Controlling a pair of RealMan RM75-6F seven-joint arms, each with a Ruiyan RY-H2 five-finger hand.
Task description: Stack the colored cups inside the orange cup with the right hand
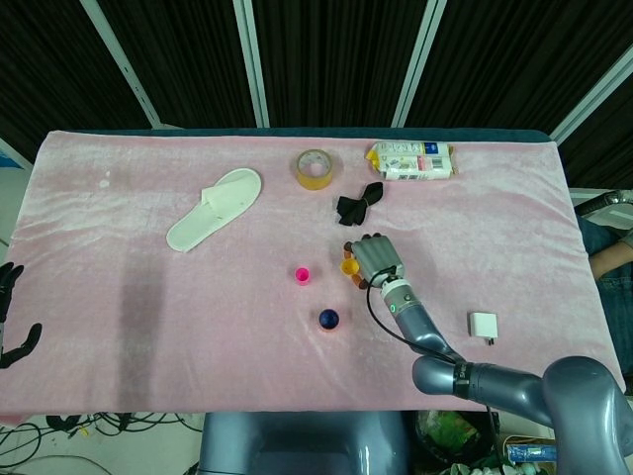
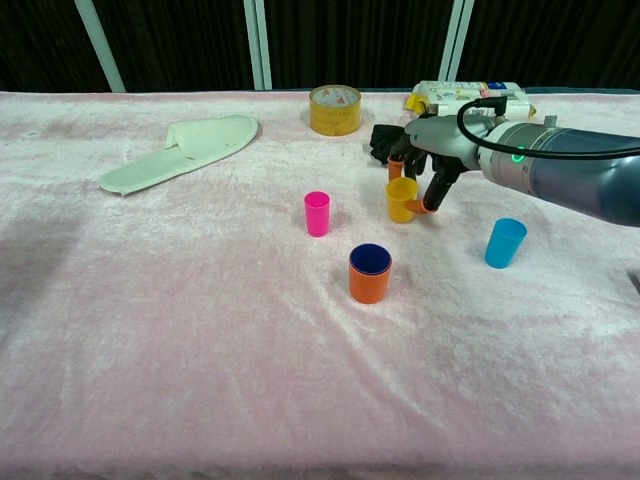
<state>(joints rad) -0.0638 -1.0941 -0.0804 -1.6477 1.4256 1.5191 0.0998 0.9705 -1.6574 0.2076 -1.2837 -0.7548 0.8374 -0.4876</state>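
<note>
The bench point(image 1: 119, 297) carries a pink cloth and fills the chest view from side to side; its near edge is cut off in the chest view.

The right arm point(image 2: 570, 175) enters from the right and reaches toward the bench centre. The right hand point(image 2: 425, 165) grips the yellow cup point(image 2: 401, 199), fingers wrapped around its far and right sides. The cup base touches the cloth. In the head view most of this cup point(image 1: 347, 266) shows beside the hand.

The left hand point(image 1: 10, 312) shows only at the left frame edge of the head view, off the bench, fingers apart and holding nothing.

The slipper point(image 2: 180, 150) lies far left. The tape roll point(image 2: 335, 109) and a packet point(image 1: 412, 160) lie along the far edge. A black item point(image 1: 357, 203) lies just beyond the right hand.

The orange cup point(image 2: 369, 273) stands near centre, upright, with a dark blue cup nested inside. Open cloth surrounds it on all sides. The pink cup point(image 2: 317, 213) stands left of the yellow cup. The blue cup point(image 2: 504, 242) stands right, under the arm. A white block point(image 1: 483, 325) lies near right.
</note>
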